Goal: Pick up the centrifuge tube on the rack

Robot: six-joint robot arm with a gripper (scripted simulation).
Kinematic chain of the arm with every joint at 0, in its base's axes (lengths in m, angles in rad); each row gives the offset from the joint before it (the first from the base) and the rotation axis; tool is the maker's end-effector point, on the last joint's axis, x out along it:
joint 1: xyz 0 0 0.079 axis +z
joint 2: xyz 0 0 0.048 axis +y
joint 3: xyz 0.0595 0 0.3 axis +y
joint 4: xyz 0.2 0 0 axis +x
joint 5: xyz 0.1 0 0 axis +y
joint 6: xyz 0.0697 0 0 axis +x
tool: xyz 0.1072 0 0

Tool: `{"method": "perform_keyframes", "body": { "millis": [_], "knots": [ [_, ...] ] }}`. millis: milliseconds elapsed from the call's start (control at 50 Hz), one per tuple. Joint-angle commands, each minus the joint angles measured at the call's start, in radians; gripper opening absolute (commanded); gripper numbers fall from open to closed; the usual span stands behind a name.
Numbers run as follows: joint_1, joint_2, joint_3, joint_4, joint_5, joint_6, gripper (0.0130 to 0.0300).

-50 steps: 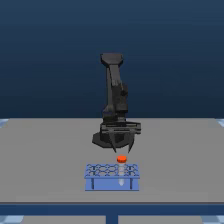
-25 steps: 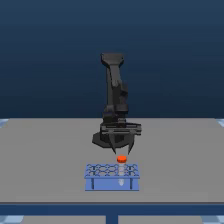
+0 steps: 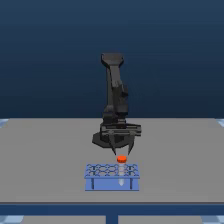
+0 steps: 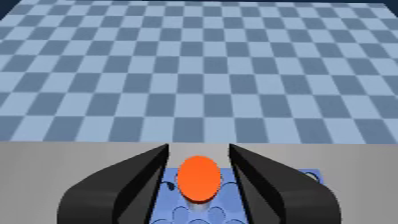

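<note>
gripper [image 4: 199, 155] spread open just above the rack [image 3: 111, 176], fingers flanking the centrifuge tube's [image 4: 198, 178] orange cap, gripping nothing.

Grey table [image 3: 45, 160] before a dark blue backdrop [image 3: 50, 60]; checkered floor [image 4: 195, 75].

grey table [image 3: 45, 160], blue rack [image 3: 111, 177] on it

You see a matt black plastic-looking end effector [image 4: 199, 165], a smooth orange-red round tube cap [image 4: 198, 177], and a matt grey tabletop [image 3: 45, 155].
</note>
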State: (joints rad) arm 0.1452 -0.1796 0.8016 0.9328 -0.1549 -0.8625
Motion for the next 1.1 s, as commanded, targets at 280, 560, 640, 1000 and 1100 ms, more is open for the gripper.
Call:
{"method": "perform_keyframes", "body": {
  "millis": [280, 560, 640, 1000, 1100],
  "knots": [
    [0.000, 0.021, 0.013, -0.153, -0.024, 0.163, 0.0300],
    [0.000, 0.052, 0.032, -0.312, -0.063, 0.326, 0.0300],
    [0.000, 0.057, 0.035, -0.333, -0.069, 0.348, 0.0300],
    [0.000, 0.087, 0.050, -0.429, -0.108, 0.446, 0.0300],
    [0.000, 0.091, 0.052, -0.439, -0.113, 0.457, 0.0300]
  ]
}}
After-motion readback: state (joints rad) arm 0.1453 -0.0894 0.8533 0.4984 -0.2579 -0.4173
